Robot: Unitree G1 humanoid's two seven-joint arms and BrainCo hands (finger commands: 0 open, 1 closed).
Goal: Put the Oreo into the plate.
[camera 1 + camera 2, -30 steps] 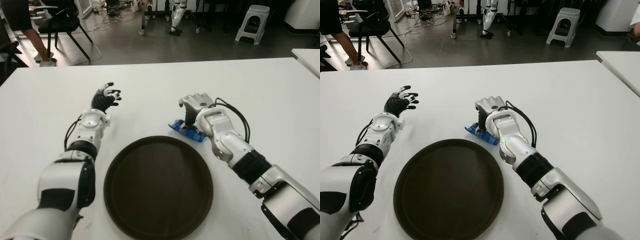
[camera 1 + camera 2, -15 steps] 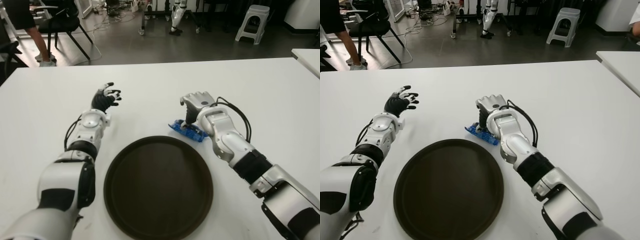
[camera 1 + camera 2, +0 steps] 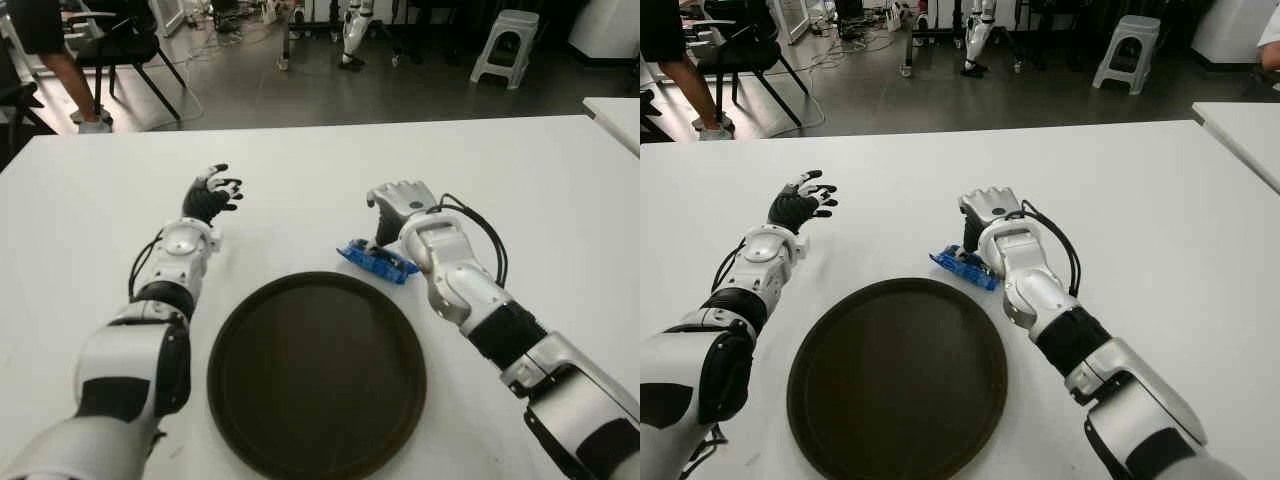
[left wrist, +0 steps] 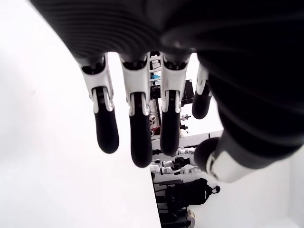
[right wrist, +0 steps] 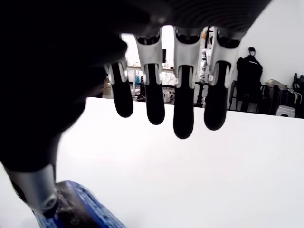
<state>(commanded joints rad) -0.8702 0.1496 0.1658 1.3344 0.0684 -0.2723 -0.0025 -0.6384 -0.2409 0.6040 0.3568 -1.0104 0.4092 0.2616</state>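
Oreo: a blue packet [image 3: 377, 261] is seen lying flat on the white table [image 3: 520, 190], near the table's middle, just beyond the far right rim of the plate and outside it.
Plate: a dark round plate [image 3: 316, 372] is placed toward the near edge of the table, between the two arms; nothing is seen in it.
Right hand: the right hand [image 3: 400, 205] is held directly over the far side of the packet. In the right wrist view the four fingers [image 5: 182, 99] are extended and hang straight, apart from the packet; the thumb tip is seen at the packet [image 5: 76, 213], contact cannot be confirmed. Nothing is grasped.
Left hand: the left hand [image 3: 211, 195] shows toward the left side of the table, beyond the plate's far left rim and well apart from the packet. Fingers [image 4: 135, 128] are spread and relaxed; nothing is held.
Background: a chair [image 3: 125, 45] and a stool [image 3: 505, 45] are noted on the floor past the far edge.
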